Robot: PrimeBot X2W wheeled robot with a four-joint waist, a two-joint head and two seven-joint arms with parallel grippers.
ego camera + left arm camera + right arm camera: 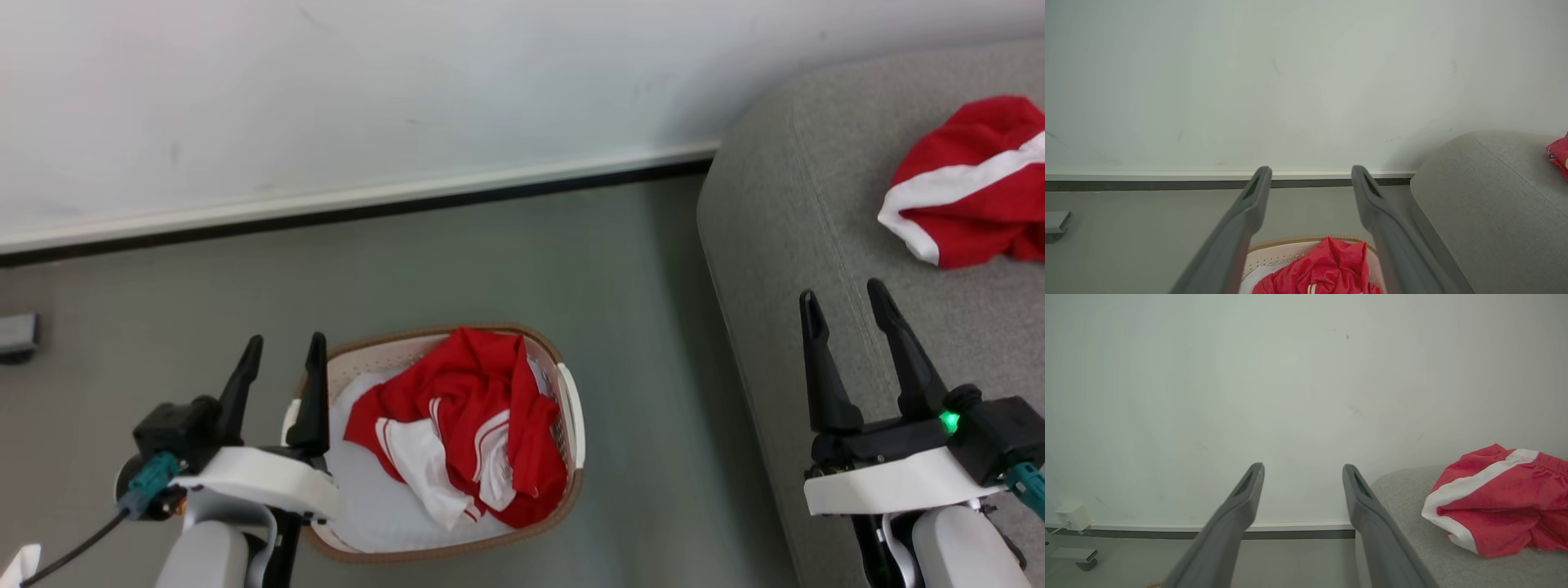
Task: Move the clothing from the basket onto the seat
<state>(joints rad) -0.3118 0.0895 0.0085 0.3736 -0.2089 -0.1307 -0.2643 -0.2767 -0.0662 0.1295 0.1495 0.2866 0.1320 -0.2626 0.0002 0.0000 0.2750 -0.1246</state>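
Observation:
A crumpled red jersey with white trim [469, 425] lies in the white basket with the brown rim [571, 408] on the floor; its top shows in the left wrist view [1327, 265]. Red shorts with a white band [976, 184] rest on the grey seat [784, 245], also seen from the right wrist [1498, 502]. My left gripper [282, 347] hangs open just left of the basket, above its left rim. Over the seat's front left part my right gripper [845, 298] stands open and holds nothing.
A white wall with a pale skirting board [367, 200] runs behind the grey floor. A small grey block [16, 335] sits on the floor at far left. A white plug box [1073, 516] is by the wall.

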